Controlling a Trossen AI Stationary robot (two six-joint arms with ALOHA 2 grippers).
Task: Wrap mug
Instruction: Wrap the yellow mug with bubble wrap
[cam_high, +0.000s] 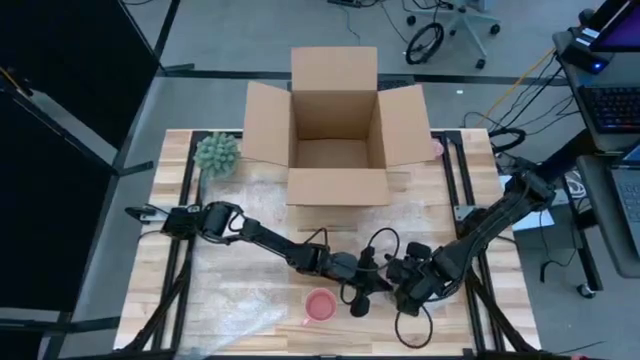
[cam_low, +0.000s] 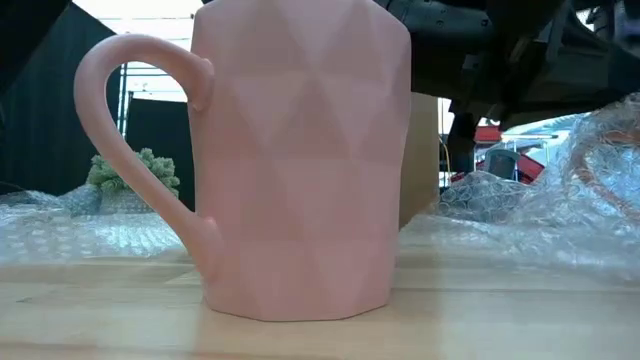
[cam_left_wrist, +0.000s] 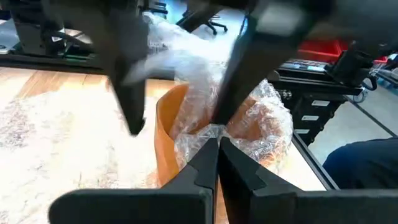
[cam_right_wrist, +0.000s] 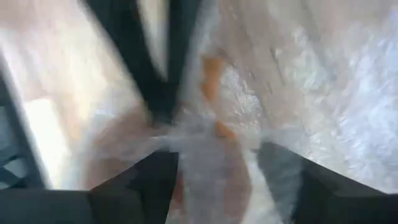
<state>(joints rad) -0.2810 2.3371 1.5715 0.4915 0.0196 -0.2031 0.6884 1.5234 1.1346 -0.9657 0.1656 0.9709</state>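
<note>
Pink faceted mug (cam_high: 319, 306) upright on wooden table (cam_high: 160, 270), near front edge, unwrapped

Bubble wrap (cam_left_wrist: 205, 124) bunched around 1 orange-brown mug (cam_left_wrist: 171, 140), just behind and right of the pink mug; left gripper (cam_left_wrist: 217, 144), fingers pressed together on a fold of the wrap at that mug's rim; right gripper (cam_right_wrist: 217, 158) facing it close by at table centre front, fingers apart over the wrap; whether they touch it cannot be told. More wrap lies flat across the table's left half. Open cardboard box (cam_high: 338, 130) at the back, flaps spread. Green spiky plant (cam_high: 216, 153) at back left, well apart from both mugs
</note>
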